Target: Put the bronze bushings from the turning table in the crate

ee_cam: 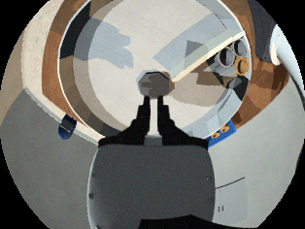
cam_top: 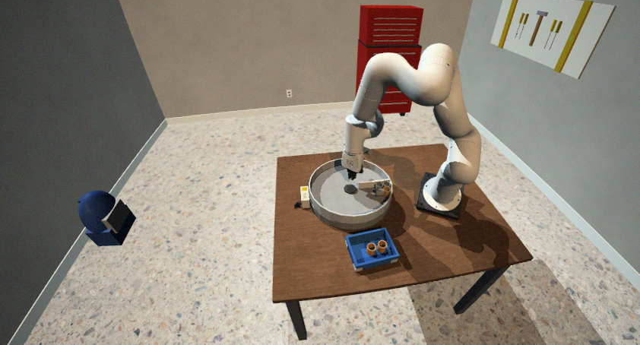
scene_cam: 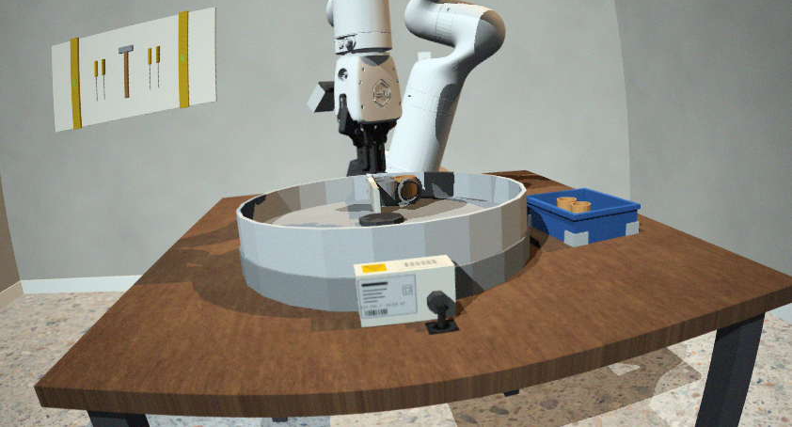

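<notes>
Top view: black two-finger gripper (cam_top: pixel 352 176) (scene_cam: pixel 371 170) (ee_cam: pixel 153 104) hangs above the round grey walled turning table (cam_top: pixel 350 219) (scene_cam: pixel 382 249) (ee_cam: pixel 66 73), on the 12 o'clock side of its dark hub (cam_top: pixel 350 189) (scene_cam: pixel 381 219) (ee_cam: pixel 152 85). Fingers nearly together, nothing between. One bronze ring-shaped bushing (cam_top: pixel 387 191) (scene_cam: pixel 403 178) (ee_cam: pixel 236 67) sits at 3 o'clock on it, beside two grey steel bushings (cam_top: pixel 379 190) (scene_cam: pixel 401 196) (ee_cam: pixel 220 56). Blue rectangular crate (cam_top: pixel 375 265) (scene_cam: pixel 604 226) (ee_cam: pixel 234 127) at 5 o'clock, two bronze bushings (cam_top: pixel 371 249) (scene_cam: pixel 580 207) (ee_cam: pixel 215 135) inside.

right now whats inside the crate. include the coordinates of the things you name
The crate (cam_top: pixel 372 266) (scene_cam: pixel 607 226) (ee_cam: pixel 222 138) holds two bronze bushings (cam_top: pixel 376 248) (scene_cam: pixel 573 205) (ee_cam: pixel 220 131), side by side. Their bottoms and whatever floor they cover can't be seen.
</notes>
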You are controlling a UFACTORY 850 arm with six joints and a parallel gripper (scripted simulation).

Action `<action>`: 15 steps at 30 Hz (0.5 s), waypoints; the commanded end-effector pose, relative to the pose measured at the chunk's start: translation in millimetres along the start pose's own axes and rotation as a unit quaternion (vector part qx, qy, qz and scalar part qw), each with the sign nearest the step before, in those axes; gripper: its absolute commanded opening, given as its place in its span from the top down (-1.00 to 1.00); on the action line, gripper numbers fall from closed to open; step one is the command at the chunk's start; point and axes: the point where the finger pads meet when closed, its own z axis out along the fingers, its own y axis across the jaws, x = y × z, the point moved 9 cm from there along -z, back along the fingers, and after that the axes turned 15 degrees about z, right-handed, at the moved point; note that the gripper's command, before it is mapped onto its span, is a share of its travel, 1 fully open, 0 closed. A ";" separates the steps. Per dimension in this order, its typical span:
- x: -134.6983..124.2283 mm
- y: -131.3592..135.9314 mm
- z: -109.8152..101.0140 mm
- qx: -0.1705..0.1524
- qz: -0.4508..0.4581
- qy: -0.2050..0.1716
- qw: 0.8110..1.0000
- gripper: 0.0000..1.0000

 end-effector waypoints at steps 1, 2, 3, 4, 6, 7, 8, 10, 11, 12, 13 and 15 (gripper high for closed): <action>1.4 0.6 -0.5 -0.004 -0.010 -0.002 1.000 0.79; 2.0 1.0 -0.5 -0.006 -0.014 -0.003 1.000 0.79; 2.8 1.5 -0.5 -0.008 -0.018 -0.004 1.000 0.79; 3.7 2.1 -0.6 -0.010 -0.024 -0.006 1.000 0.79; 5.9 3.5 -0.6 -0.016 -0.036 -0.009 0.999 0.79; 7.1 4.4 -0.6 -0.019 -0.044 -0.011 0.999 0.79; 8.5 5.3 -0.7 -0.023 -0.052 -0.013 0.998 0.79; 9.9 6.3 -0.8 -0.026 -0.061 -0.016 0.998 0.79; 9.9 6.3 -0.8 -0.026 -0.061 -0.016 0.998 0.79; 11.5 7.4 -1.0 -0.031 -0.072 -0.019 0.997 0.79; 13.1 8.7 -1.2 -0.036 -0.084 -0.022 0.996 0.79; 16.7 11.4 -1.8 -0.047 -0.109 -0.030 0.993 0.79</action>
